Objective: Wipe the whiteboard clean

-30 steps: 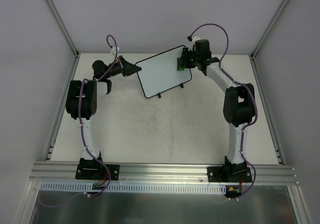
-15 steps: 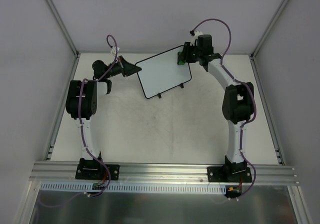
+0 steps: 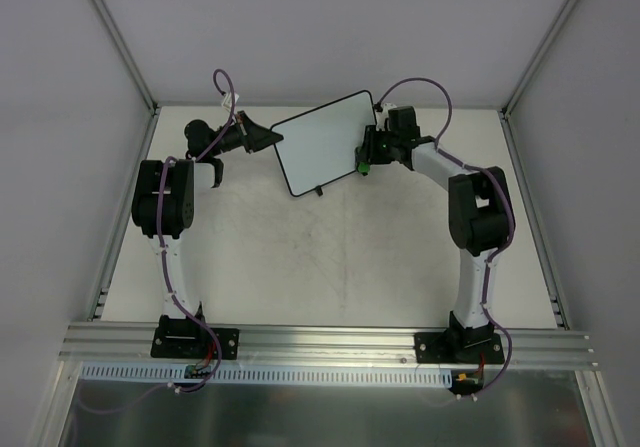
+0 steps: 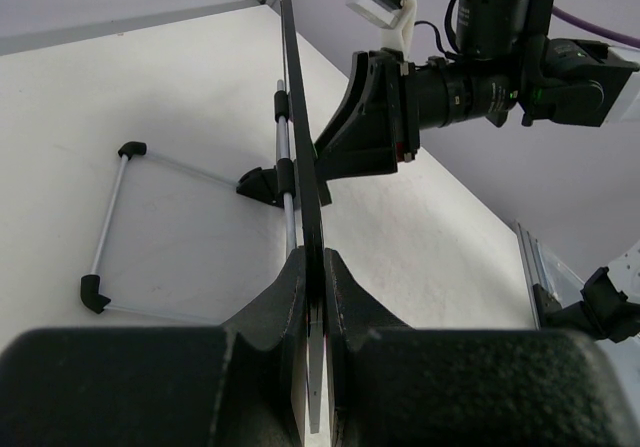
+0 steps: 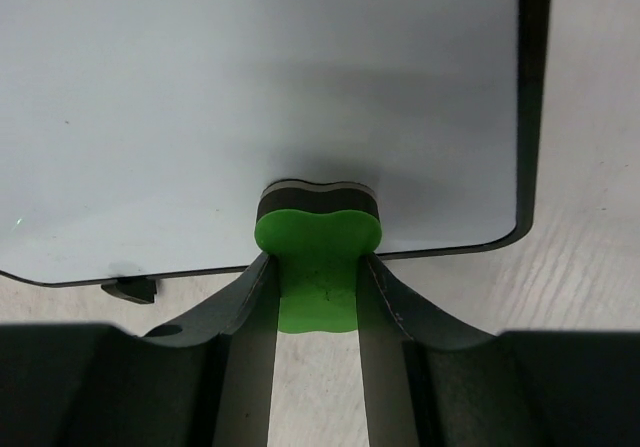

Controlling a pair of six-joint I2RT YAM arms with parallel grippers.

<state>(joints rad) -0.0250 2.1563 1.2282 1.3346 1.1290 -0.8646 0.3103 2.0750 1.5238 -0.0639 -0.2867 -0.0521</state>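
Note:
The whiteboard (image 3: 325,139) stands tilted at the back of the table, white with a thin black frame. My left gripper (image 3: 268,139) is shut on its left edge; in the left wrist view the board (image 4: 300,137) runs edge-on between the jaws of that gripper (image 4: 314,267). My right gripper (image 3: 366,157) is shut on a green eraser (image 3: 365,167) at the board's lower right part. In the right wrist view the gripper (image 5: 316,272) presses the eraser (image 5: 318,257) against the whiteboard (image 5: 250,97) near its bottom edge. The board's face looks clean there.
The board's wire stand (image 4: 110,222) and a black foot (image 5: 130,289) show behind and below it. Grey enclosure walls and metal rails (image 3: 330,342) surround the white table (image 3: 320,257).
My right gripper has moved the eraser from the board's upper right corner down to its lower right edge. The left gripper and the board have not moved.

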